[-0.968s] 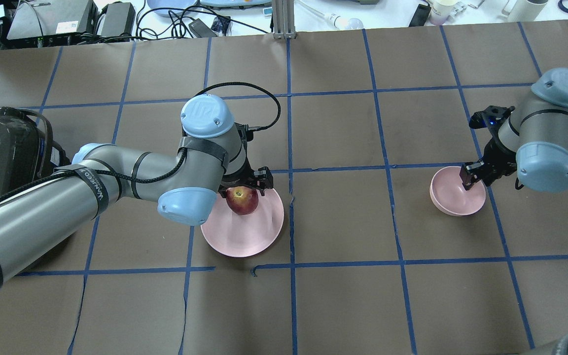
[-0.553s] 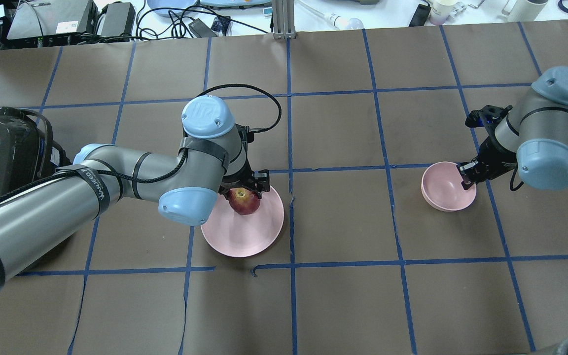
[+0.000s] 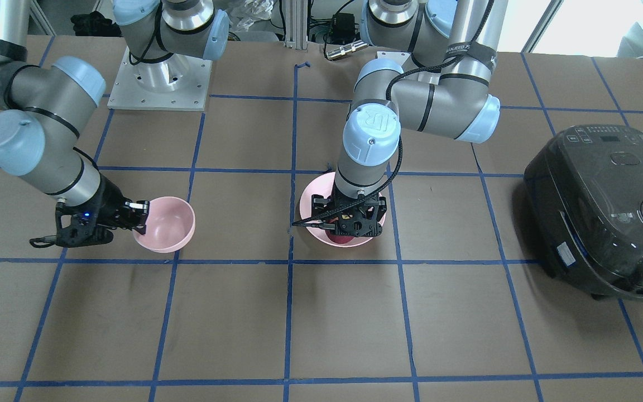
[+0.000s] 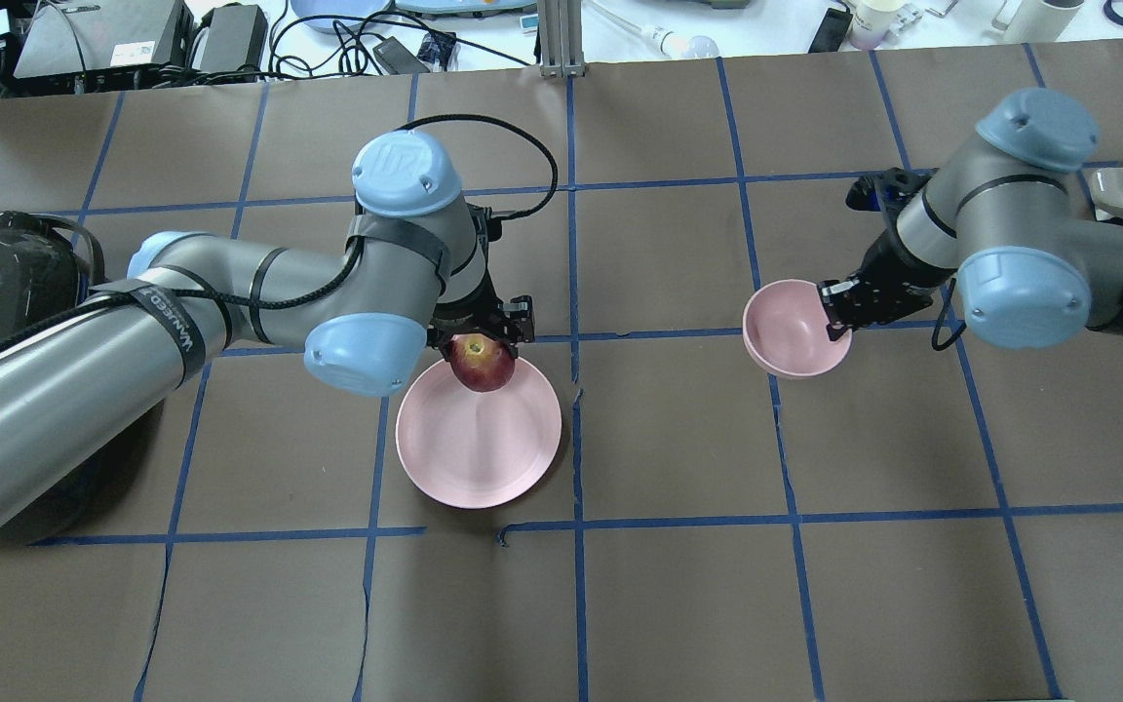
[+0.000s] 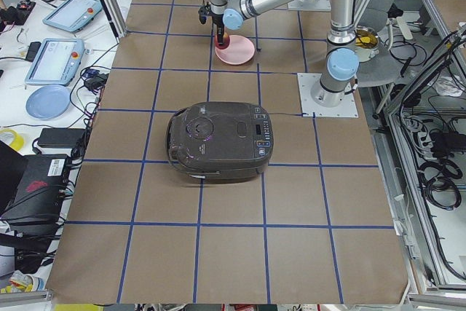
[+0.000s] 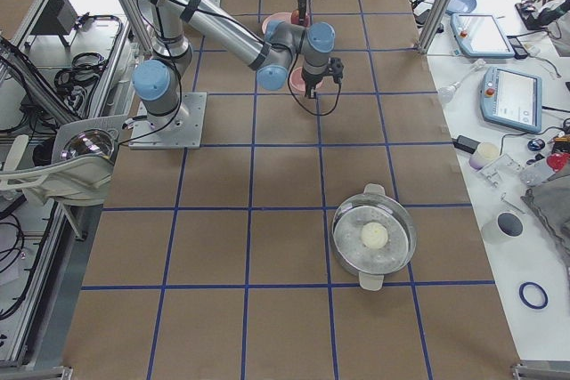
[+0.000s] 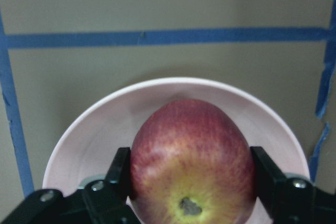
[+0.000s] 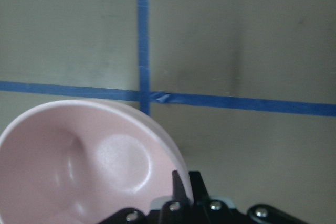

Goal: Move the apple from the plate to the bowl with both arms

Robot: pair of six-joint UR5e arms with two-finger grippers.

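Note:
My left gripper [image 4: 484,336] is shut on the red apple [image 4: 483,364] and holds it above the far edge of the pale-pink plate [image 4: 479,444]. The left wrist view shows the apple [image 7: 192,158] between both fingers [image 7: 118,174], stem end toward the camera, with the plate [image 7: 94,135] below. My right gripper [image 4: 836,314] is shut on the rim of the small pink bowl [image 4: 793,330] and holds it off the table. The bowl shows empty in the right wrist view [image 8: 79,166] and in the front view [image 3: 168,224], where the left gripper [image 3: 349,220] hides most of the apple.
A dark rice cooker [image 3: 606,209] stands on the table at the robot's left. A steel pot with a pale knob on its clear lid sits far out on the robot's right. Blue tape lines grid the brown table [image 4: 678,585].
The left gripper has lifted the apple off the plate and carried it toward the plate's far edge. The right gripper has carried the bowl leftward, toward the table's middle, and raised it.

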